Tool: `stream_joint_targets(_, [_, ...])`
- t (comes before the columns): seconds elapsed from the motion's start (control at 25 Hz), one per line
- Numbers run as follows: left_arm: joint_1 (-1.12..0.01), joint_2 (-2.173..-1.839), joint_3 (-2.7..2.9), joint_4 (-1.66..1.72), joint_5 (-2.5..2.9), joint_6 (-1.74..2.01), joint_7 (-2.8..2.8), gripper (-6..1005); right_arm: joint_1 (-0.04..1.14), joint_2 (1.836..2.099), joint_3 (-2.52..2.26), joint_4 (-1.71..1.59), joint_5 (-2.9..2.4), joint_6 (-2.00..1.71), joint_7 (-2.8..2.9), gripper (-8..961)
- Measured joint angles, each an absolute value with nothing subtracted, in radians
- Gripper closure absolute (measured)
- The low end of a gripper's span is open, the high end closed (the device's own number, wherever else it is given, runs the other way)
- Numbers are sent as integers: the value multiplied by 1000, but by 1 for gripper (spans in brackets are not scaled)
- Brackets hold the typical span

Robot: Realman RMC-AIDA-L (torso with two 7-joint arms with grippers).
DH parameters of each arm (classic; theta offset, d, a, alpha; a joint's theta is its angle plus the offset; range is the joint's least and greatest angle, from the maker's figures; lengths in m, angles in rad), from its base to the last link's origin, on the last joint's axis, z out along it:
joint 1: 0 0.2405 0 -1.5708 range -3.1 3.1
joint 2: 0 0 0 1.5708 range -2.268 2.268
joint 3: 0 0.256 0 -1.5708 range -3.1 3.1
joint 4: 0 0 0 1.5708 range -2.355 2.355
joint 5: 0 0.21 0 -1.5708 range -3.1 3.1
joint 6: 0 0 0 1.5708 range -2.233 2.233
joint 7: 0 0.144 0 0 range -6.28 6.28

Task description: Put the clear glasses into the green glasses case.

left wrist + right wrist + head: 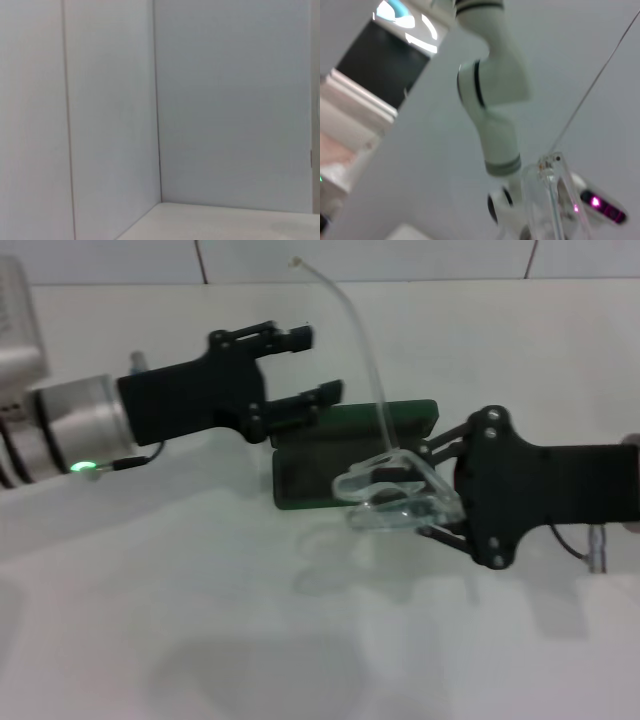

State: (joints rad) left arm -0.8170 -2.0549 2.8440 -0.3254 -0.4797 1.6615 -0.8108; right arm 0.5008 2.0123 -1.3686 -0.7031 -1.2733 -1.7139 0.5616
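Note:
The green glasses case lies open on the white table in the middle of the head view, its lid lying back on the far side. My right gripper comes in from the right and is shut on the clear glasses, holding them high above the case's near right part. One thin clear arm of the glasses sticks up and away. The right wrist view shows a piece of the clear glasses close up. My left gripper hovers open at the case's far left corner, holding nothing.
White table all around, with tiled wall behind. The left wrist view shows only a wall corner and a strip of table. In the right wrist view, a white robot arm segment rises.

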Motion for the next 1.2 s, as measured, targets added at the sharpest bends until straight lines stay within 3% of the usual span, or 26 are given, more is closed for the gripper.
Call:
stream_joint_targets(0.16, [-844,-2085,2844,-311,-487,1652,-719,297,580,2017,-1378,-634,-1275,-1724,698,835])
stream_joint_targets(0.4, [-841,-2087,2844,-248,-566,1654,-623,299,693,2016,-1387,-500,-1285,-1698,832,835])
stream_joint_targets(1.2, [-756,-2086,2842,-150,-699,1735,-453,299,680,2012,-1365,-471,-1299,-1588,911,834])
